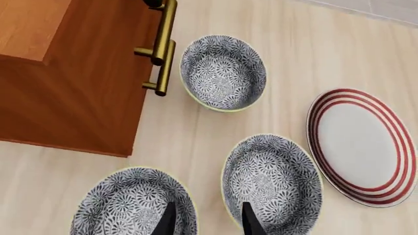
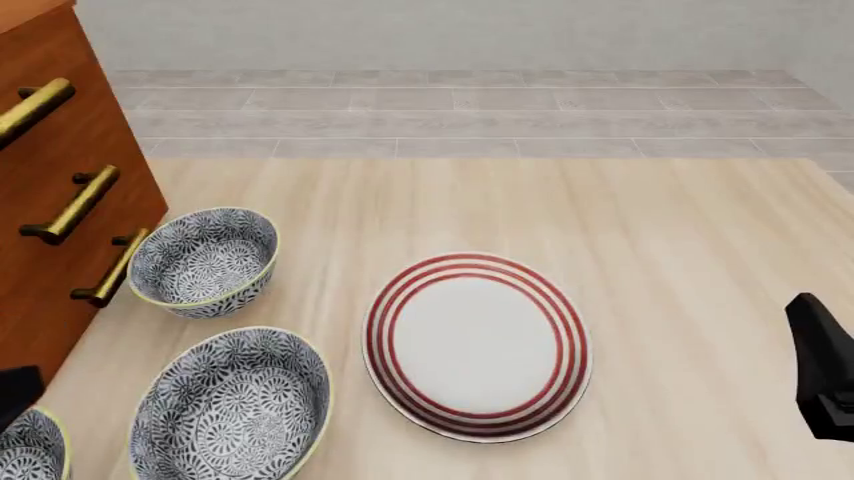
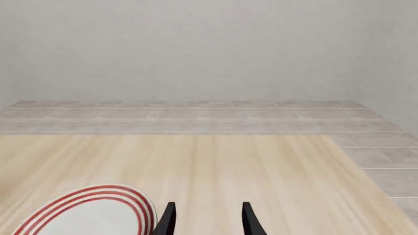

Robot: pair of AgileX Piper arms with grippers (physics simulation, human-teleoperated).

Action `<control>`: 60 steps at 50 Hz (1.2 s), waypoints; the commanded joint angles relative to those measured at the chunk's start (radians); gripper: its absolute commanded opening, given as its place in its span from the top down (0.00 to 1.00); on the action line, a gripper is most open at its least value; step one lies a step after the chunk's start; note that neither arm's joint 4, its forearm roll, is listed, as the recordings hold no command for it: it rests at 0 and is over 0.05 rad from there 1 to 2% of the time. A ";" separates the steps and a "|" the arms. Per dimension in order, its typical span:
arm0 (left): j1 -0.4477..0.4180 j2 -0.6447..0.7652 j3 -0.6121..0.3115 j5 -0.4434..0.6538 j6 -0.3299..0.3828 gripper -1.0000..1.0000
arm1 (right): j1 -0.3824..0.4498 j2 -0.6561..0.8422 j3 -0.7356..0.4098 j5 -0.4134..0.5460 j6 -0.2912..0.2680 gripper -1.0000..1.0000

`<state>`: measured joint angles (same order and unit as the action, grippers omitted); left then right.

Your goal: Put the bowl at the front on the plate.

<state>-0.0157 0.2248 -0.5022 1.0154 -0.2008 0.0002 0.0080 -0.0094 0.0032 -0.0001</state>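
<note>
A pale wooden table [image 2: 641, 260] with a soft lengthwise grain fills the scene, and beyond its far edge runs a floor of grey tiles [image 2: 467, 110] up to a plain light wall [image 3: 196, 49]. On the left stands a reddish-brown wooden cabinet [image 2: 54, 200], smooth and flat-faced, carrying brass bar handles [image 2: 70, 205] on short posts.

Three round, deep bowls sit in a triangle beside that cabinet, all glazed in a dense dark-blue-and-white flower pattern with a thin yellow-green rim. The far bowl [image 2: 204, 261] sits just beside the lowest handle. The middle bowl [image 2: 231, 405] is near the plate. And the front bowl [image 2: 30, 450], the one at the front, is down at the lower-left corner of the front view, only partly in frame, resting on the table and well apart from the plate.

The plate [image 2: 477, 345] lies flat near the middle of the table: round, white, glossy, ringed with several red circles at the rim, nothing on it.

The left gripper [image 1: 207, 220] hangs above the gap between the front bowl and the middle bowl, its dark fingers spread and grasping nothing. The right gripper [image 3: 207, 219] hovers over bare table just beside the plate's edge, fingers likewise parted and empty.

No writing or labels can be read anywhere.
</note>
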 commanded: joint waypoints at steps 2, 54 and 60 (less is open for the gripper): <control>0.011 0.047 -0.062 0.131 -0.034 0.00 | 0.000 -0.001 0.003 -0.002 0.000 0.00; 0.103 0.219 0.212 -0.111 -0.091 0.00 | 0.000 -0.001 0.003 -0.002 0.000 0.00; 0.112 0.232 0.220 -0.126 -0.090 0.00 | 0.000 -0.001 0.003 -0.002 0.000 0.00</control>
<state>0.0843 0.4467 -0.3116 0.9085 -0.2865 0.0003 0.0080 -0.0094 0.0032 -0.0002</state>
